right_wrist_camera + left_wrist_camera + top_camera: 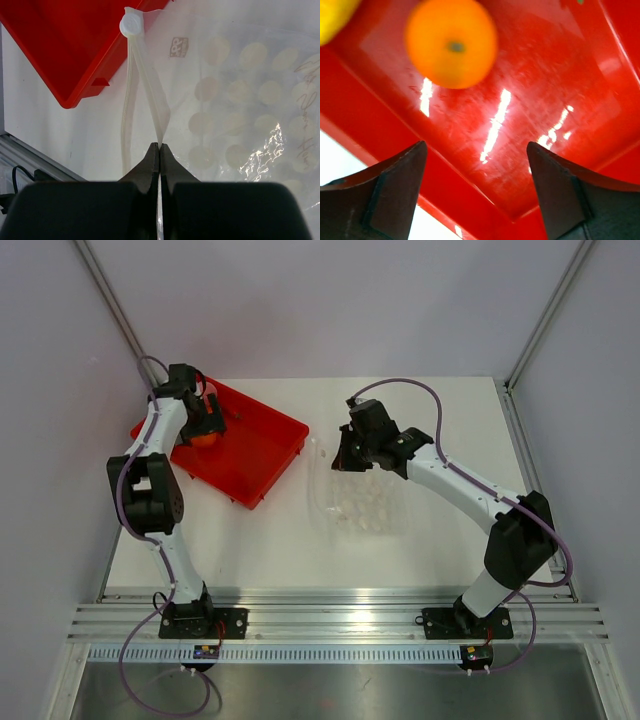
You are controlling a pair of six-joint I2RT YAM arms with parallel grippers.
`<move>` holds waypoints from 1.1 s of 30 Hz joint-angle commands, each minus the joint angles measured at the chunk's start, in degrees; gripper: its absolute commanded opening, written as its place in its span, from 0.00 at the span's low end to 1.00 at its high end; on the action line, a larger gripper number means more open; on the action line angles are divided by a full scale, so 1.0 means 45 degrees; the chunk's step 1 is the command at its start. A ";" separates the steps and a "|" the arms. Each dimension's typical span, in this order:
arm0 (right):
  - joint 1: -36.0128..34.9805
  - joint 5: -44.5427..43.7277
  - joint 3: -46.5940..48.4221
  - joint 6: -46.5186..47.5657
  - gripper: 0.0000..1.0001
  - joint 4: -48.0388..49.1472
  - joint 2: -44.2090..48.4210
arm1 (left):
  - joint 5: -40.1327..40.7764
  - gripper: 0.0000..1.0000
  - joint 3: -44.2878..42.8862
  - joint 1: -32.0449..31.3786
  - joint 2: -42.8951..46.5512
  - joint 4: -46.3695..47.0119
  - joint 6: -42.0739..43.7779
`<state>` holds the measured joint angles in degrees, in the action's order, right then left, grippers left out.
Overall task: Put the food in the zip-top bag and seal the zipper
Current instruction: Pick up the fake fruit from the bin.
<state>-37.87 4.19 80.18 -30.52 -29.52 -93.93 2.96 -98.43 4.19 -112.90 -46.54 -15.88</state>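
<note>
- The left arm (150, 475) reaches out over a red tray (262, 445) that sits on the far left part of the white tabletop (270, 550).
- The left jaws are spread wide and hang above the tray floor (530, 95); nothing lies between the two dark fingers (387, 192).
- An orange ball (451, 42) rests on the tray floor ahead of the left jaws, past the fingertips and more toward the left finger than the right. It touches neither finger.
- In the overhead view the same orange ball (203, 438) shows just under the left arm's wrist, in the tray's left half.
- A yellow piece (332, 15) lies at the top left corner of the left wrist view, beside the ball; it is blurred and mostly cut off.
- The clear bag (362, 498) is held up at its mouth by the right jaws, just to the right of the tray, between the two arms.
- Up close, the bag (250, 90) is crinkly and printed with pale round dots.
- The zipper (155, 95) runs from a small white round knob (132, 23) near the tray corner (65, 55) down to the right jaws.
- The right jaws are pressed together, pinching that strip at their very tips. A second pale strip (126, 115) runs down from the knob to their left, outside the grip.
- The right arm (470, 490) stretches in from the right, and its wrist sits over the bag's right side.
</note>
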 commanded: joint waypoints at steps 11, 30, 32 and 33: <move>-0.0140 0.0476 0.0033 -0.0209 0.00 0.0466 0.0073 | 0.0690 0.94 -0.1425 0.0613 -0.1511 0.1222 -0.1333; -0.0120 0.0340 -0.0162 -0.0249 0.00 0.0310 0.0365 | -0.0189 0.87 -0.3086 0.0925 -0.3699 0.1751 -0.1491; -0.0120 0.0281 -0.0182 -0.0287 0.00 0.0290 0.0463 | -0.0267 0.82 -0.3146 0.0945 -0.3817 0.1672 -0.1472; -0.0120 0.0261 -0.0220 -0.0307 0.00 0.0271 0.0483 | -0.0268 0.79 -0.3107 0.0926 -0.3778 0.1671 -0.1471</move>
<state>-37.87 5.63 79.46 -31.38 -29.41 -93.91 3.14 -110.08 7.99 -129.51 -40.62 -22.41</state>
